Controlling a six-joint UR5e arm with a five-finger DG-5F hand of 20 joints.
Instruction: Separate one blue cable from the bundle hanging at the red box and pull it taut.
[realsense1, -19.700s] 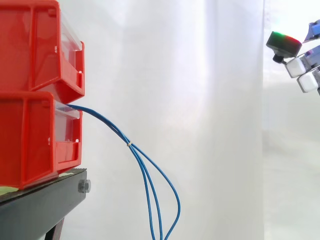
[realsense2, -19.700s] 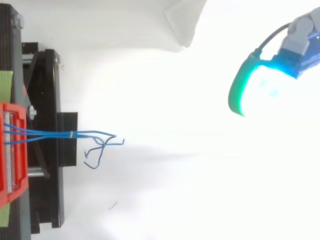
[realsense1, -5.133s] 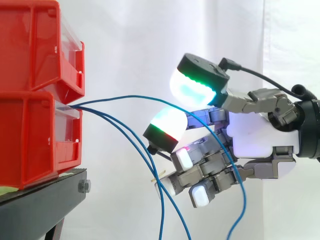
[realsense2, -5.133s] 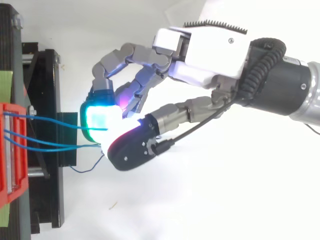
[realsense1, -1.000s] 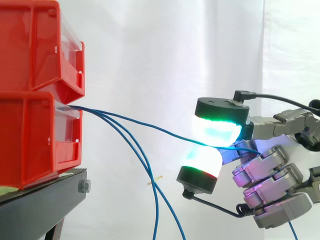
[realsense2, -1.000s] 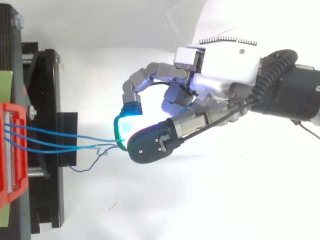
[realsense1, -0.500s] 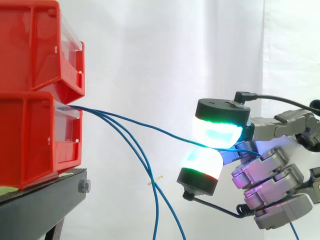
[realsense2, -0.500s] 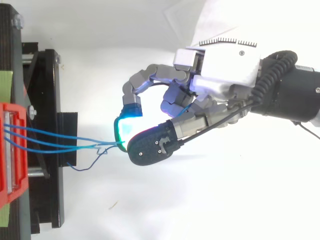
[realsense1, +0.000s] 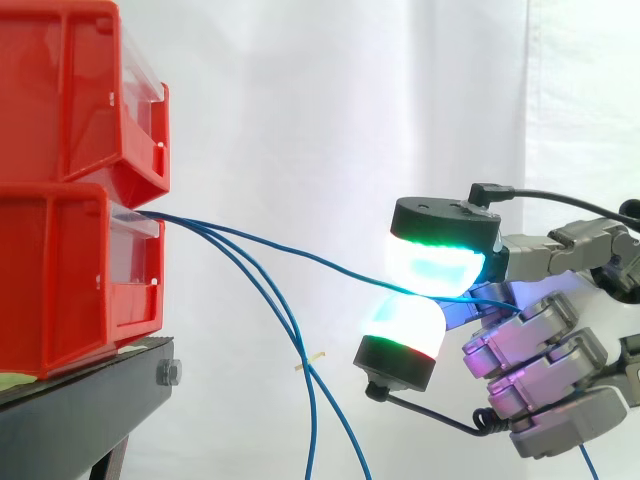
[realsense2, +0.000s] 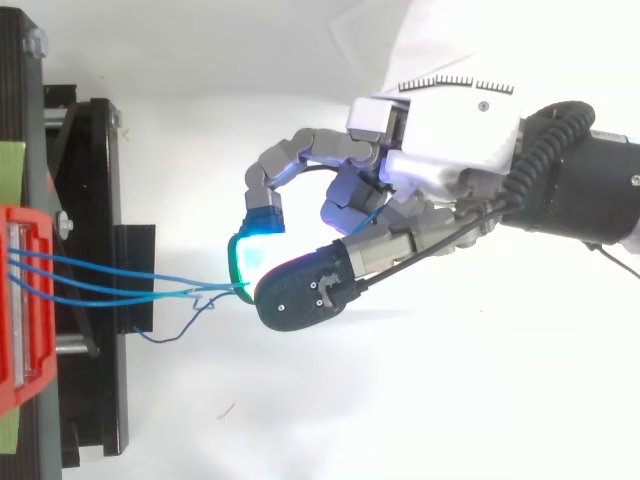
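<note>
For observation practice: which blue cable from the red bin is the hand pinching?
The uppermost cable, stretched across to the hand; the other cables droop downward.

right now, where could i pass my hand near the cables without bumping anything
Free: above the pinched blue cable, between the red bins and the hand. Crowded: below it, where two loose cables hang between the black stand and the hand.

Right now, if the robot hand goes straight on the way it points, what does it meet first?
Probably the loose blue cables hanging ahead of the robot hand, then the lower red bin's front. Top view puts them roughly in line.
</note>
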